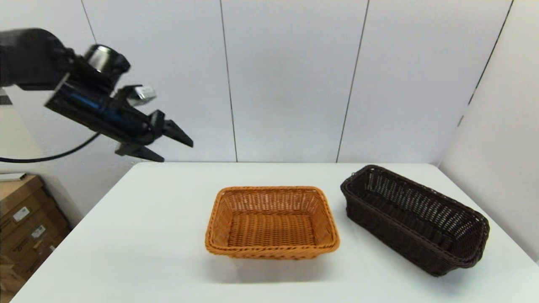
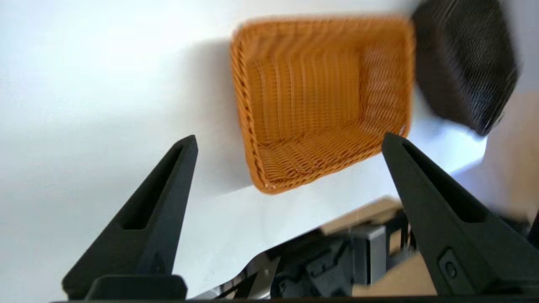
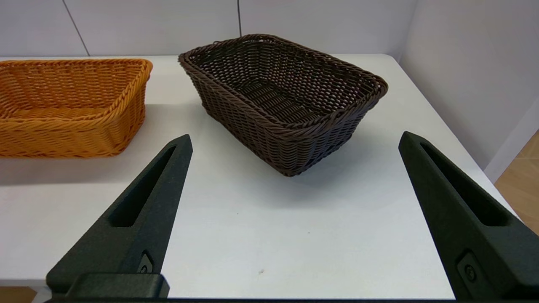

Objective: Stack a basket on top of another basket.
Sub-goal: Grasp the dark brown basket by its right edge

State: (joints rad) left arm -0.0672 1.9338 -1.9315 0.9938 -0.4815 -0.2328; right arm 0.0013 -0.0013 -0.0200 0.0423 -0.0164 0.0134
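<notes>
The dark brown basket (image 1: 414, 219) (image 3: 281, 100) (image 2: 465, 63) stands empty on the right of the white table. The orange-tan basket (image 1: 272, 221) (image 2: 322, 99) (image 3: 69, 107), also empty, sits at the table's middle, apart from the dark one. My left gripper (image 1: 177, 149) (image 2: 290, 141) hangs open high in the air above the table's far left corner, well away from both baskets and holding nothing. My right gripper (image 3: 294, 141) is open and empty, raised above the near edge of the table, in front of the dark basket; it does not show in the head view.
The white table (image 1: 147, 235) is backed by white wall panels, with another white panel along its right side. Cardboard boxes (image 1: 25, 227) stand on the floor left of the table. The left arm's black cable (image 1: 50, 156) hangs at far left.
</notes>
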